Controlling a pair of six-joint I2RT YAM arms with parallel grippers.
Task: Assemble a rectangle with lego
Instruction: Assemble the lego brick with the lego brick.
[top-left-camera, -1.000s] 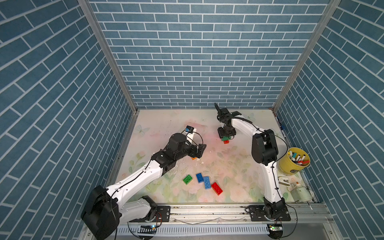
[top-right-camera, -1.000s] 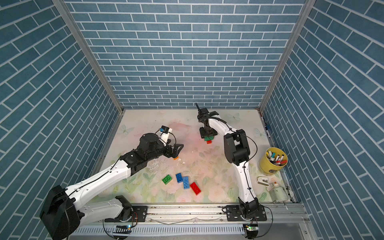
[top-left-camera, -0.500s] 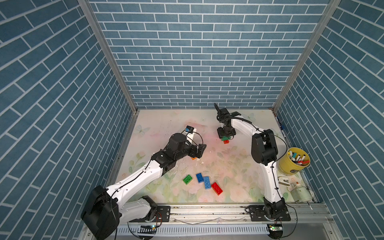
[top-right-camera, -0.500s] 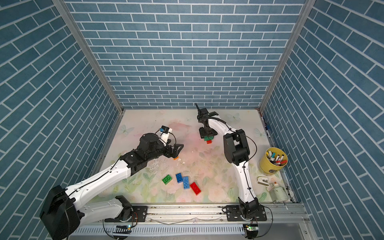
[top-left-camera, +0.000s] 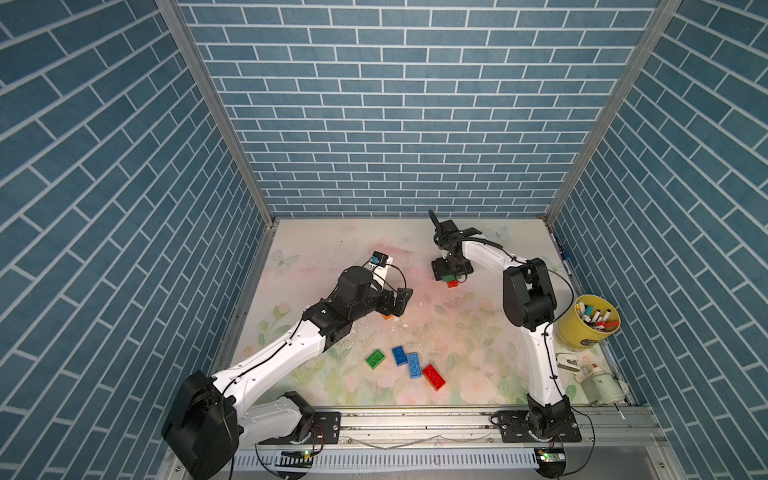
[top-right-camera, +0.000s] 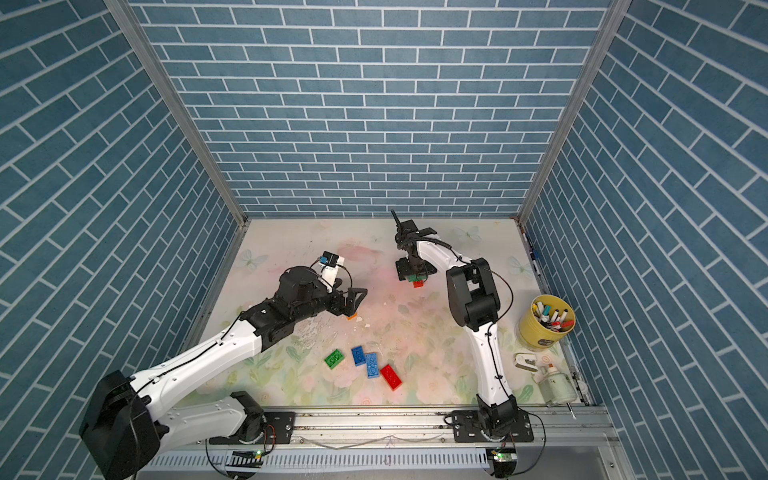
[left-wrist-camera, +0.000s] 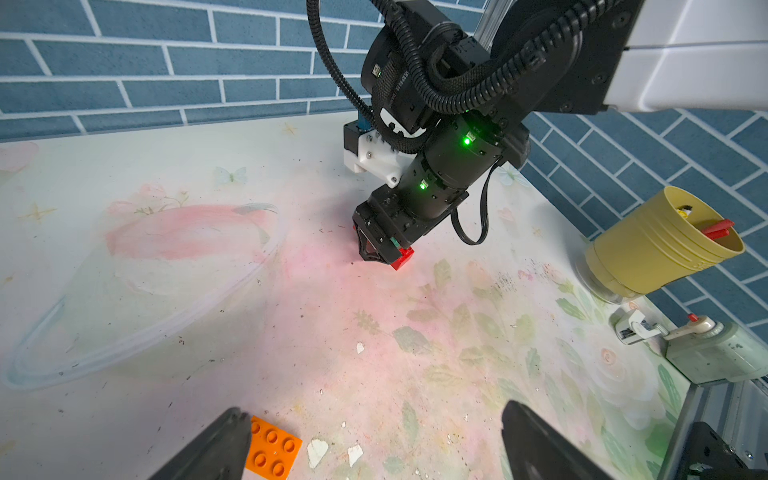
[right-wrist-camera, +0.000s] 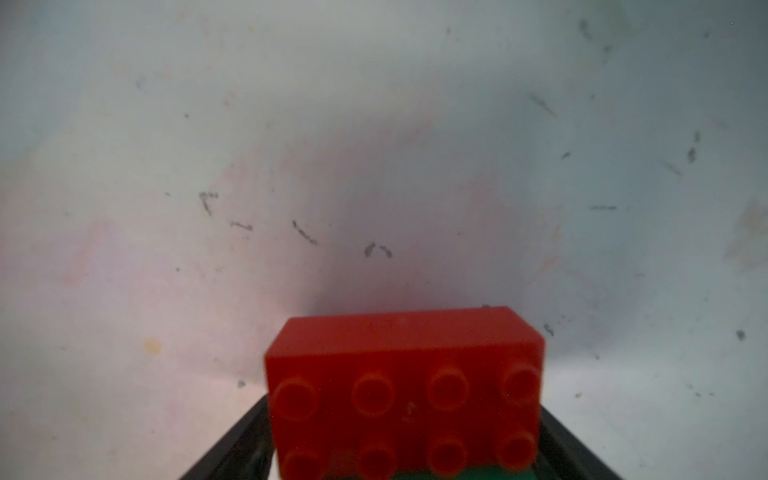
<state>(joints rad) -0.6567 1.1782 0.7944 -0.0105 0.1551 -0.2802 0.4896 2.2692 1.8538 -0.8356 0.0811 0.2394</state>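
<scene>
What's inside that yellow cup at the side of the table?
Coloured marker pens stand in the yellow cup, their tops poking out. Their lower ends and the cup's bottom are hidden by its wall.

A pale bench (top-left-camera: 332, 257) printed with faded flowers sits between blue brick-patterned walls (top-left-camera: 395, 124). By its right edge stands a yellow cup (top-left-camera: 575, 336) full of marker pens (top-left-camera: 596, 318). Just in front lie a small white object (top-left-camera: 567, 362), possibly a stapler, and a pale bottle-like container (top-left-camera: 600, 384). A metal rail (top-left-camera: 415, 424) borders the front.
</scene>
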